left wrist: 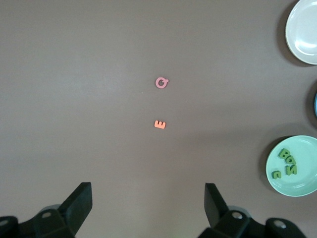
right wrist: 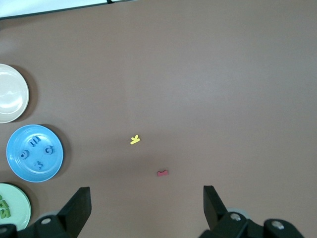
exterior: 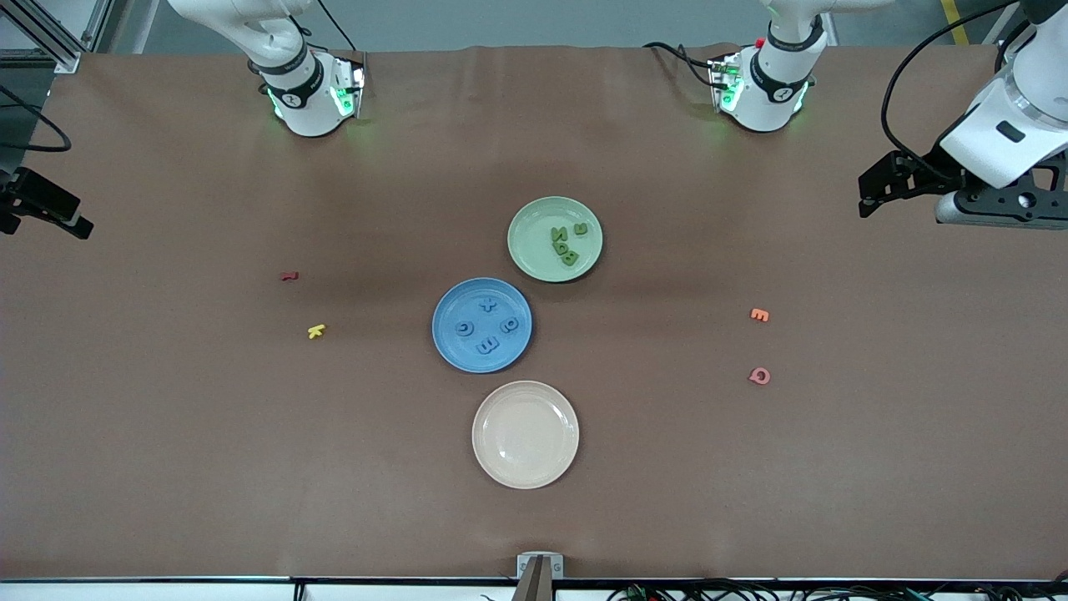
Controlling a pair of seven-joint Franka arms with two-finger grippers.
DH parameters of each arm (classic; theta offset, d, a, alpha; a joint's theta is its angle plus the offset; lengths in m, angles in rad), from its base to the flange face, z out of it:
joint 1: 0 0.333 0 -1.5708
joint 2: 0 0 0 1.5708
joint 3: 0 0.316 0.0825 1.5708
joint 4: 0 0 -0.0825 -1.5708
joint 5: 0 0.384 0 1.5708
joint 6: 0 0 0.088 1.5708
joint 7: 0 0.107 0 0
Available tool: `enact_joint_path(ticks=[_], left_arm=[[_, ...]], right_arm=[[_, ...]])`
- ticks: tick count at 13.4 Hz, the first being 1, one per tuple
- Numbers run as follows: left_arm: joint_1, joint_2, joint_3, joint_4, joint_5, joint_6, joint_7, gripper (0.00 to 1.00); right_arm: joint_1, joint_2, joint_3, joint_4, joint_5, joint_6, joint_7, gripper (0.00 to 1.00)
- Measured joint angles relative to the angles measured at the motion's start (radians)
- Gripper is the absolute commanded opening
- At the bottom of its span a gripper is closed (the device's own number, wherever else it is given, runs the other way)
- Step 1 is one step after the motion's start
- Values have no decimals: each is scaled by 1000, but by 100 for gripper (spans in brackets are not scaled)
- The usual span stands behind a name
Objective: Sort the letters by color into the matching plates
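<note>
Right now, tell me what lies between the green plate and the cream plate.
The blue plate, holding four blue letters, lies between the green plate and cream plate, seen in the front view.

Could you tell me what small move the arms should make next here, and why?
Probably none beyond the left arm finishing its move back to rest: the job looks finished. All four blue letters lie in the blue plate and all four green letters in the green plate. Both the left end effector and the right end effector are open and hold nothing. Only the yellow, red, orange and pink letters remain on the table, and they have no matching plate.
</note>
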Motion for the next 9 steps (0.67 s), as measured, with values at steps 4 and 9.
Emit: enact_joint_path(ticks=[4,9], left_arm=[[8,10,7,31,0,-7,0,100],[21,13,9,43,0,-23,1,100]], right_arm=[[-1,0,0,0,0,0,0,100],[-1,0,0,0,0,0,0,100]])
